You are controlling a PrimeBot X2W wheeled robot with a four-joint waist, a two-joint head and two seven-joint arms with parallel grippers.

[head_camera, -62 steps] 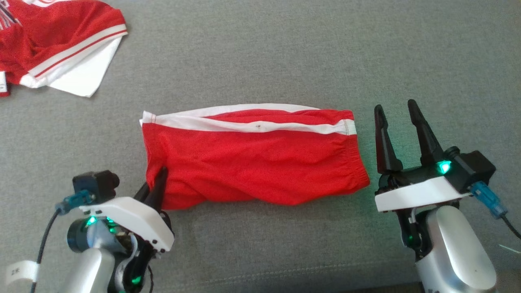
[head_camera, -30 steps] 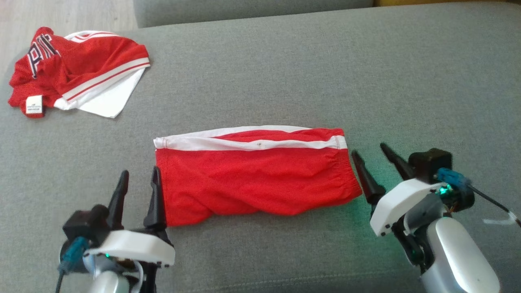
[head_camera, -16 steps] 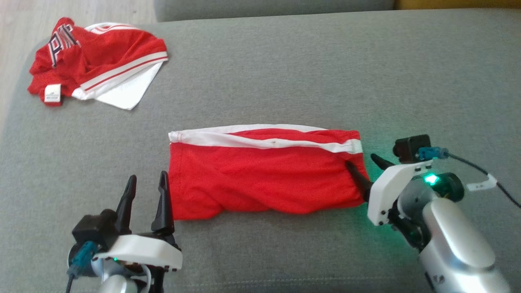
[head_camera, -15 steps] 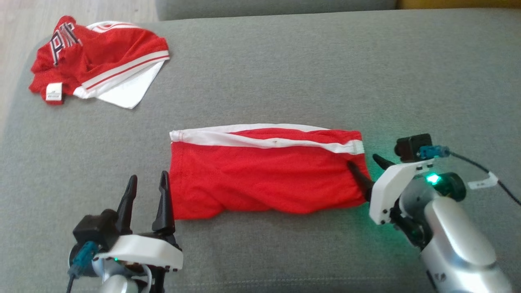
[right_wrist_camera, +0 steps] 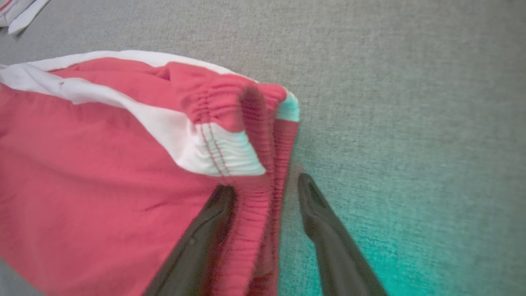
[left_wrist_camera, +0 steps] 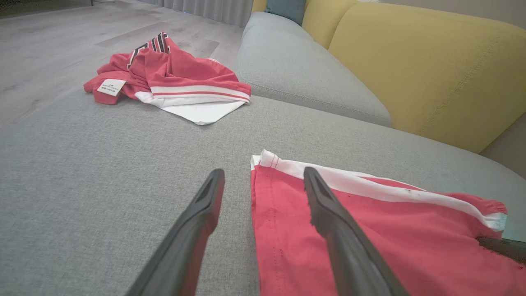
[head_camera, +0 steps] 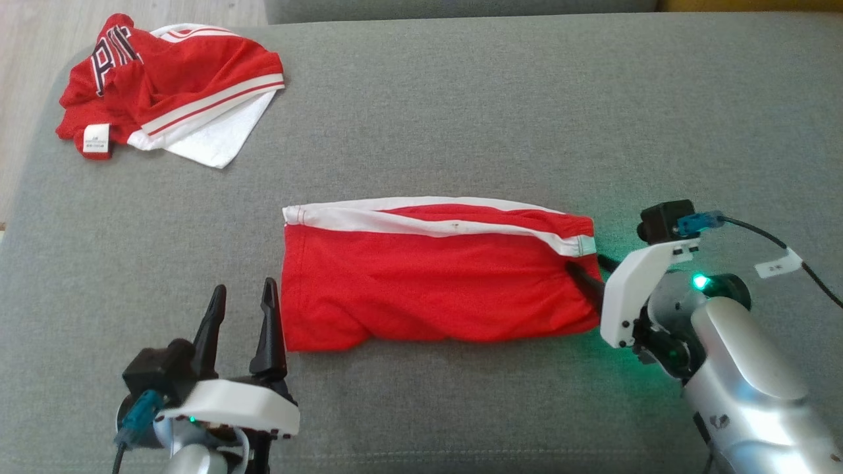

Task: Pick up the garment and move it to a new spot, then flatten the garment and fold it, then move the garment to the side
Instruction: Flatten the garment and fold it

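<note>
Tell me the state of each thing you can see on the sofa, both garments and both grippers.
jersey: crumpled in a heap at the far left corner of the cushion, untouched.
shorts: lying flat mid-cushion, right edge bunched up between two gripper fingers.
left gripper: open, holding nothing, by the shorts' left edge.
right gripper: open, fingers straddling the shorts' right edge, not yet clamped.

black lettering (head_camera: 104, 60) on jersey (head_camera: 197, 79) folded, unreadable, white tag (head_camera: 96, 137) print too small
</note>
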